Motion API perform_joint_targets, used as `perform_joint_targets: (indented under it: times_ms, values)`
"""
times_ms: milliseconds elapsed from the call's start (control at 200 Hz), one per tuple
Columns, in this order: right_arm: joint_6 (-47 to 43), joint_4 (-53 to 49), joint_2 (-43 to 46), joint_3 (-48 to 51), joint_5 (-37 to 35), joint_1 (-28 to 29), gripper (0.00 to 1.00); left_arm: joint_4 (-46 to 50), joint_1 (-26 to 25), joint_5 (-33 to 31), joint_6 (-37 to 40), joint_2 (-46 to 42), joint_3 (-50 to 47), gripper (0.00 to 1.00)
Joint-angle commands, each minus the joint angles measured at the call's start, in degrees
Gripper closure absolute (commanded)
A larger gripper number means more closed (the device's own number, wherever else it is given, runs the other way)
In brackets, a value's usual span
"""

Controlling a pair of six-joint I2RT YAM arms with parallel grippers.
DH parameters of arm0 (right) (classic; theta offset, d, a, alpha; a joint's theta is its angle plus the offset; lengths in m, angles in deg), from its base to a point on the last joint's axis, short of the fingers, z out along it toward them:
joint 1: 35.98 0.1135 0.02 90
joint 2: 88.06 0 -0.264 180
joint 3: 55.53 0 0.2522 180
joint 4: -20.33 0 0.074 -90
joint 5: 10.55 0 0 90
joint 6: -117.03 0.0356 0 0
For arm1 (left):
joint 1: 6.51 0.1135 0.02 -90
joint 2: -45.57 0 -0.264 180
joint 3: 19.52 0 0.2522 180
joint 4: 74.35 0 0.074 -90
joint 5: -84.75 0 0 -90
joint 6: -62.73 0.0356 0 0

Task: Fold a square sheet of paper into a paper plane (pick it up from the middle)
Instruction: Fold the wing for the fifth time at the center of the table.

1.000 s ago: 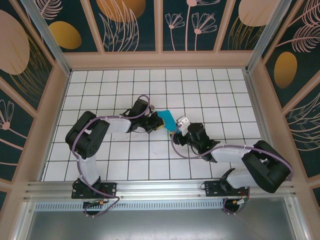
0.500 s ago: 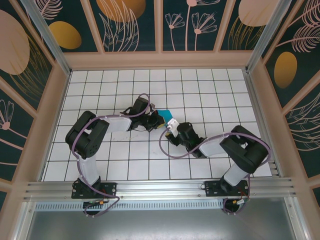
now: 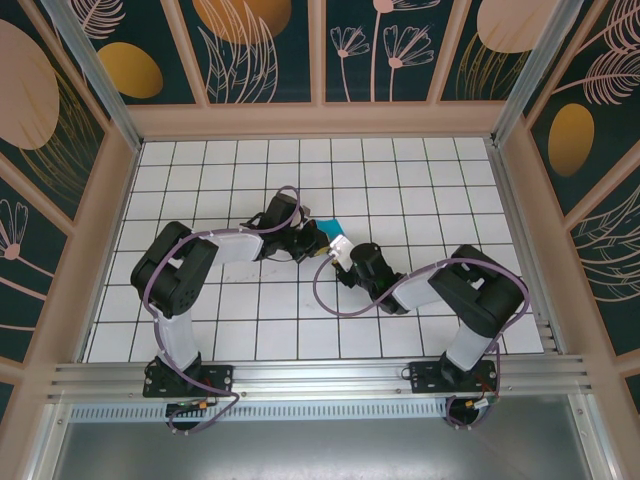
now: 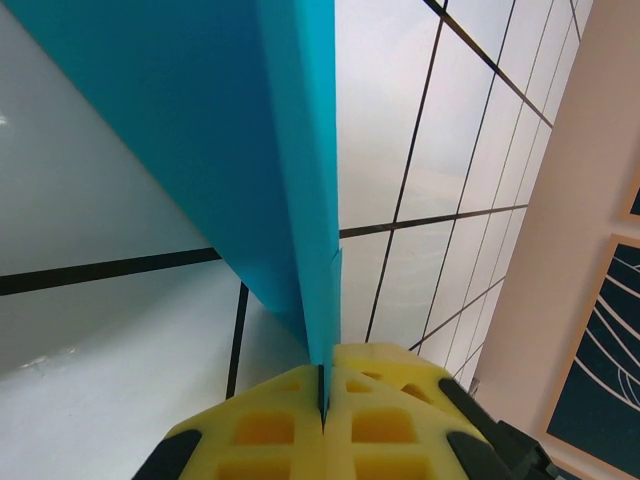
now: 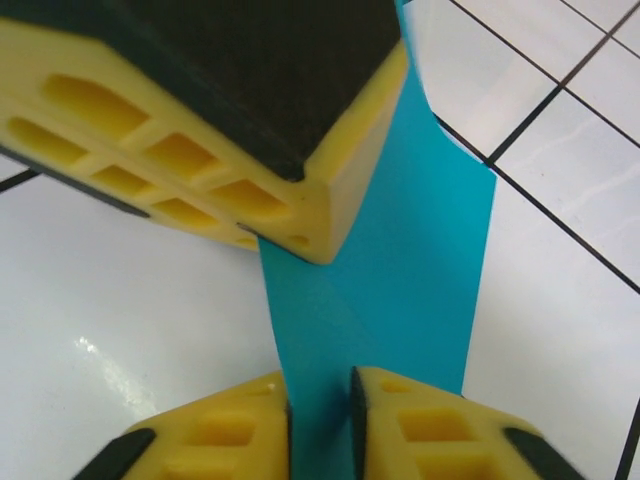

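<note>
paper, teal and folded, is being held near the middle of the surface. left end effector is pinching its edge. right end effector is sitting around it; grip i cannot tell.

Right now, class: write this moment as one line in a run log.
step: folding paper | left gripper: shut on paper fold | right gripper: astride paper, grip unclear

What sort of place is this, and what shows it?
Probably a robot lab cell: two arms bolted to a rail, a white gridded table, and framed walls closing it in.
</note>
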Motion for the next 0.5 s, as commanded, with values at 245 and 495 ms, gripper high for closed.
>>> perform_joint_targets:
  times_ms: [245, 495]
  values:
    - [8.33, -3.19, -0.45, -3.94, 8.88, 0.04, 0.95, 3.08, 5.81, -2.22, 4.70, -5.80, 1.71, 0.61]
    - [20.63, -11.44, -3.60, -10.95, 13.72, -0.65, 1.00, 4.32, 11.03, -6.00, 7.71, -11.58, -1.01, 0.46]
